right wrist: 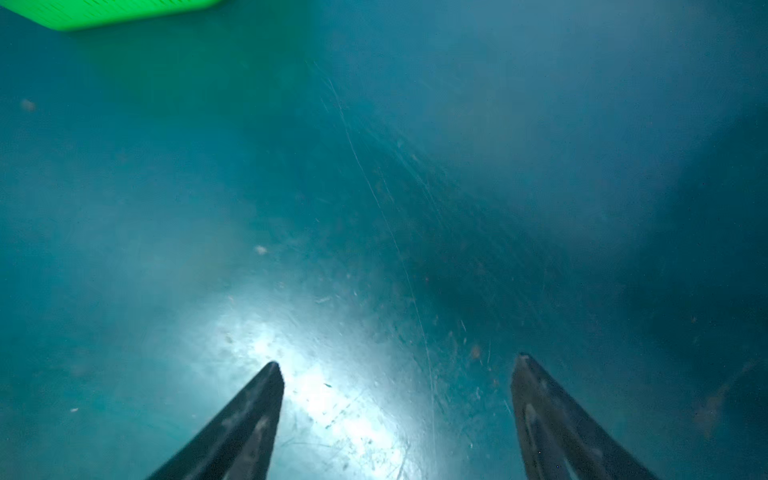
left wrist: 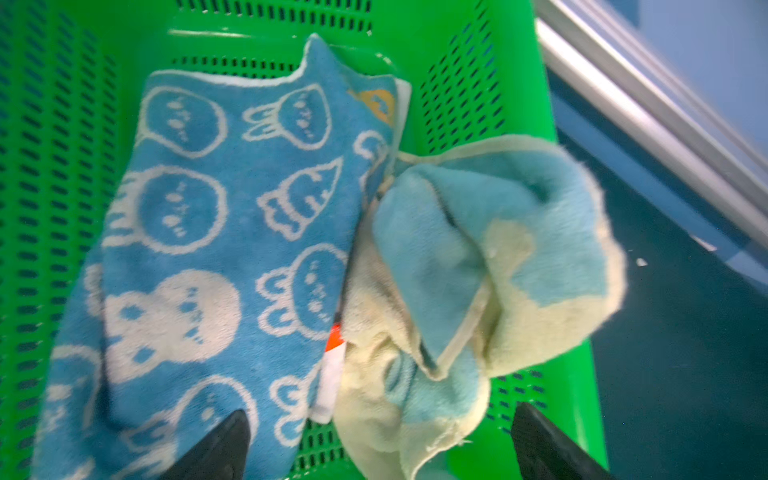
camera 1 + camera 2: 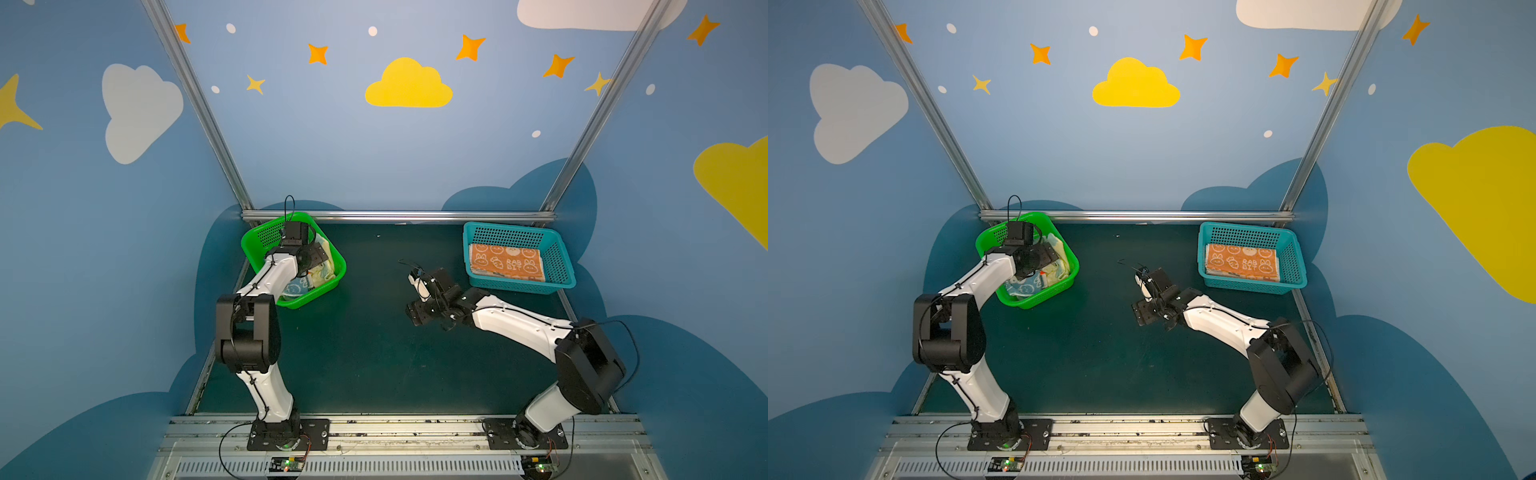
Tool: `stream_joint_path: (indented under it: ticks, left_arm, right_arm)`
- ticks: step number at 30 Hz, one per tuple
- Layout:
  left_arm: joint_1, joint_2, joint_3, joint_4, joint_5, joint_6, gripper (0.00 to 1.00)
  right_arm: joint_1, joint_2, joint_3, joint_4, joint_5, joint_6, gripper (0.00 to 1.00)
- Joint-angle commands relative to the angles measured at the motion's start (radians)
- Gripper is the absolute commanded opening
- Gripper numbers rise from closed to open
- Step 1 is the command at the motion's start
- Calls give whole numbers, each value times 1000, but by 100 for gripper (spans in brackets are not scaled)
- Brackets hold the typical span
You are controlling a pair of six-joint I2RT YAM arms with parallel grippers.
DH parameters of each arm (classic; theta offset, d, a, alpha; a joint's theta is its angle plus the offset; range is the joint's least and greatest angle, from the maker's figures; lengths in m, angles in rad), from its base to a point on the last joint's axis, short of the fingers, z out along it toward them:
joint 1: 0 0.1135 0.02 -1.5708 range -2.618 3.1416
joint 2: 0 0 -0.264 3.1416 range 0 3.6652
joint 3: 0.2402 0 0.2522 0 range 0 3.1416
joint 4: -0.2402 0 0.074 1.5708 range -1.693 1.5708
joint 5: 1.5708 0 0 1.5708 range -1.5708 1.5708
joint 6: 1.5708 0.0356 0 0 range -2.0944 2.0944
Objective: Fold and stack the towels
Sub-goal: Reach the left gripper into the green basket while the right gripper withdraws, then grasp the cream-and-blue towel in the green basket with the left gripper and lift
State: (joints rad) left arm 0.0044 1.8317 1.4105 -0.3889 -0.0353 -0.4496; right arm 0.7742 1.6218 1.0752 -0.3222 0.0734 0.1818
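Counter (image 3: 365, 353): dark green surface filling the lower middle of both top views; bare between the two arms.
Right tool (image 1: 397, 359): right of centre in both top views, pointing down at bare counter; jaws wide apart with nothing between them. The right wrist view shows only scuffed counter and a corner of the green basket.
Left tool (image 2: 381, 409): left of centre in both top views, reaching down into the green basket; jaws wide apart, gripping nothing. One tip sits over the blue towel, the other beside the pale yellow towel. Whether either tip touches cloth cannot be told.
Green basket (image 3: 320, 289): perforated plastic, at the far left of the counter, turned at an angle.
Blue towel (image 2: 232, 232): inside the green basket, spread fairly flat, white rabbit and carrot print facing up.
Pale yellow towel (image 2: 540, 328): inside the green basket, crumpled, touching the blue towel's edge.
Teal basket (image 3: 561, 266): perforated plastic, at the far right of the counter.
Orange towel (image 3: 507, 262): inside the teal basket, folded flat, "RABBIT" lettering and rabbits facing up.
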Motion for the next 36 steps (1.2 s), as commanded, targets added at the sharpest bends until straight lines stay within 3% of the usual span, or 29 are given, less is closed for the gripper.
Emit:
stream_joint_path:
  ticks: [1, 7, 15, 21, 24, 28, 36]
  left_arm:
    - [-1, 62, 55, 0, 35, -15, 94]
    - [-1, 147, 119, -21, -2, -34, 88]
    - [-1, 236, 154, 20, 4, -43, 70]
    - [-3, 230, 159, 51, 14, -54, 30]
    - [-4, 226, 192, 29, 26, -40, 5]
    - [-18, 186, 203, 15, 57, -5, 4]
    - [-94, -25, 145, 21, 105, 103, 4]
  right_arm:
    - [20, 19, 47, -42, 40, 13, 82]
    - [29, 35, 59, -38, 30, 11, 82]
    - [31, 35, 54, -23, -17, 26, 77]
    - [33, 52, 67, -21, -47, 25, 75]
    - [36, 51, 77, -27, -46, 16, 75]
    - [36, 37, 74, -24, -41, 14, 75]
    - [34, 17, 82, -25, -25, 30, 75]
